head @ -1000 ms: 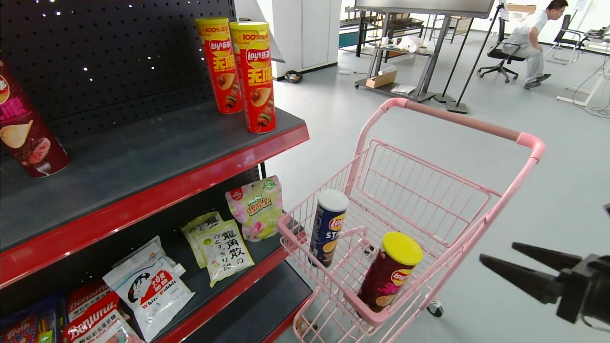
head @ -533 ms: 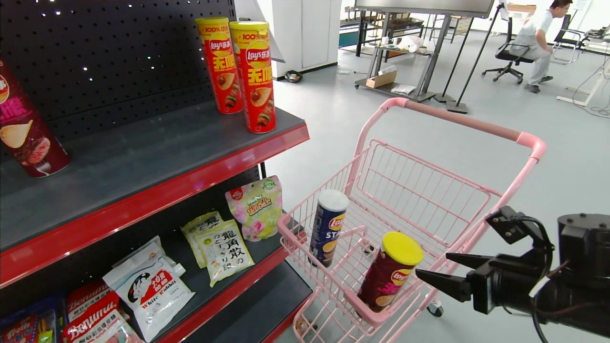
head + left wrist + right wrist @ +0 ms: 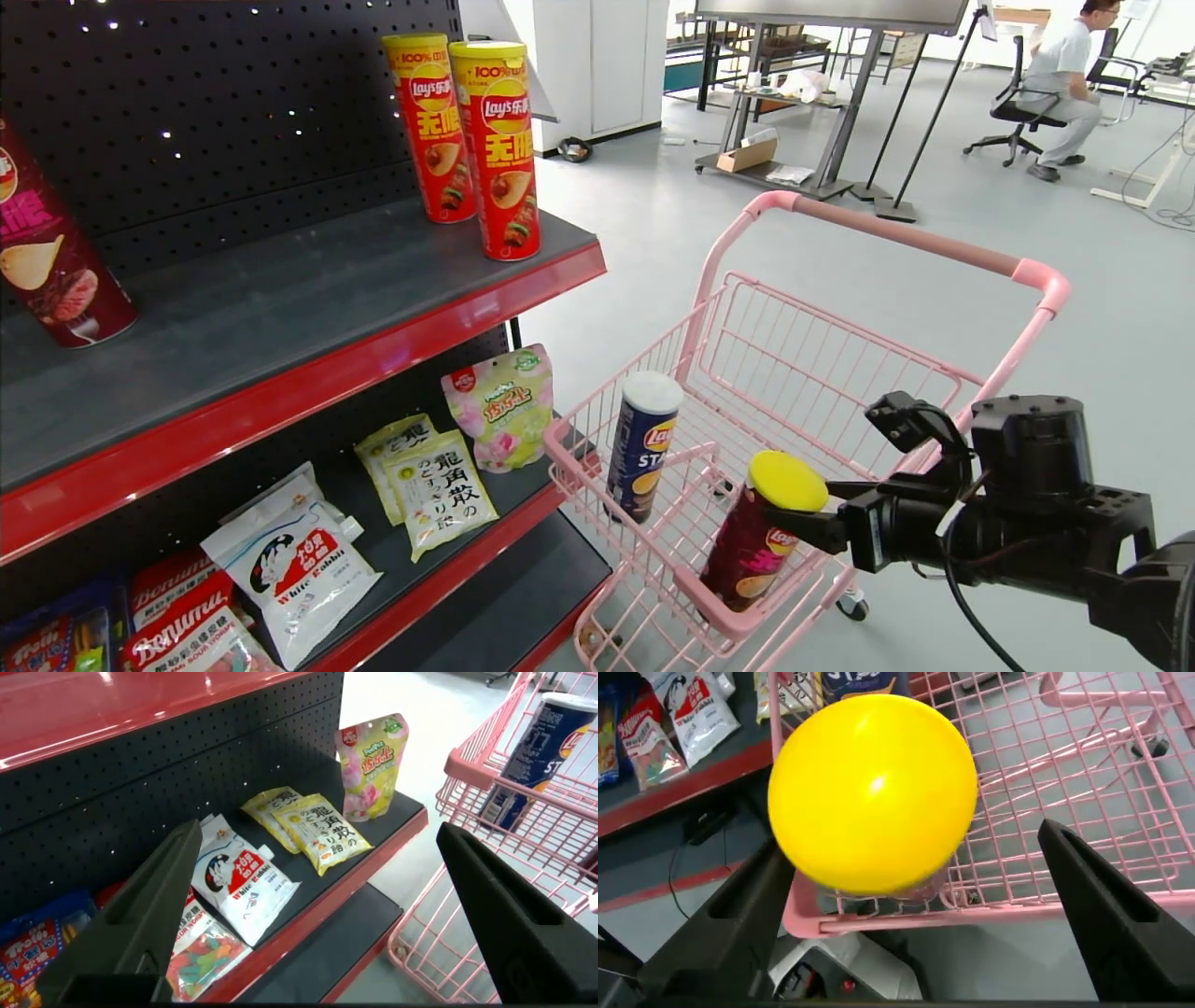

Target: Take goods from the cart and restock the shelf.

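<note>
Red-edged shelf (image 3: 280,280): left of the frame; two red cans (image 3: 476,140) stand on the upper deck, with snack bags (image 3: 439,485) on the lower one.
Left gripper (image 3: 318,831): fingers (image 3: 149,905) spread wide and holding nothing, facing the lower deck's bags.
Pink cart (image 3: 896,238): right of the shelf, centre-right of the frame; a blue can (image 3: 642,446) and a yellow-lidded can (image 3: 742,560) stand inside, apart.
Right gripper (image 3: 796,499): lower right; fingers (image 3: 1102,915) spread wide on either side of the yellow lid; I cannot tell whether they touch it.
Change: the right arm has come in from the lower right edge to the yellow-lidded can; both cans stand where they were.
</note>
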Robot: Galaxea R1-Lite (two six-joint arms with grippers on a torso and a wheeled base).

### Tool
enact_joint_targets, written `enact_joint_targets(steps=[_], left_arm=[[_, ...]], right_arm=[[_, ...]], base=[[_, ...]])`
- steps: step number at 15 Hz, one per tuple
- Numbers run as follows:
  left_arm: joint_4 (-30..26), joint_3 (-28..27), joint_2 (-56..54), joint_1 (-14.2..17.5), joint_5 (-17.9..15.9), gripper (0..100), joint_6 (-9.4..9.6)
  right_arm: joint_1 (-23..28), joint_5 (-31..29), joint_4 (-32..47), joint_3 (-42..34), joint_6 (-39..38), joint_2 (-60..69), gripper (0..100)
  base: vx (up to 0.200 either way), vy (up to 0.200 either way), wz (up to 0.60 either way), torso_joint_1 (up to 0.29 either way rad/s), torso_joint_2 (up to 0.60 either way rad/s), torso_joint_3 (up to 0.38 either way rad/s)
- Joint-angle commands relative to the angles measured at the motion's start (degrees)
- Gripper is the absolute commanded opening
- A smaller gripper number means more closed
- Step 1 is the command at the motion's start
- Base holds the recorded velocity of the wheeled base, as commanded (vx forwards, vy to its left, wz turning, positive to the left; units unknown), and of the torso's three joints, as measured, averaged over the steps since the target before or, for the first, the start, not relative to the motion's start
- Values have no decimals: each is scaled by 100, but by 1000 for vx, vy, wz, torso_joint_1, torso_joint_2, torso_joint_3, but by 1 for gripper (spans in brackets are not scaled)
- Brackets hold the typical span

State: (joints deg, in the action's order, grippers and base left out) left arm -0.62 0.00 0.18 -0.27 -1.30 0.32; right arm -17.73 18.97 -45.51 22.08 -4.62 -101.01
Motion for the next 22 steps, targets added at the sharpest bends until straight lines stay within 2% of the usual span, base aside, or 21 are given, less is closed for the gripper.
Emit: enact_joint_targets(steps=[1, 5, 7, 9, 17, 18, 22], left_arm=[[1, 0, -1, 0, -1, 100, 3], [1, 0, -1, 0, 7, 100, 3], [1, 0, -1, 0, 7, 100, 3], [1, 0, -1, 0, 7, 100, 3], [1, 0, -1, 0, 7, 100, 3], [1, 0, -1, 0, 7, 100, 3], [1, 0, -1, 0, 7, 100, 12]], right_arm=[[-126, 2, -2, 121, -4, -252, 100], [-425, 2, -20, 306, -48, -463, 100], [-565, -78, -494, 306, -30, -824, 100], [-565, -236, -731, 306, -39, -1026, 100], [-574, -315, -740, 315, -48, -1166, 100], [-601, -315, -802, 315, -48, -1210, 0], [-697, -324, -1162, 288, -39, -1333, 0]], base=[[0, 0, 0, 0, 0, 0], [0, 0, 0, 0, 0, 0], [0, 0, 0, 0, 0, 0], [0, 0, 0, 0, 0, 0], [0, 0, 0, 0, 0, 0], [0, 0, 0, 0, 0, 0], [0, 0, 0, 0, 0, 0]])
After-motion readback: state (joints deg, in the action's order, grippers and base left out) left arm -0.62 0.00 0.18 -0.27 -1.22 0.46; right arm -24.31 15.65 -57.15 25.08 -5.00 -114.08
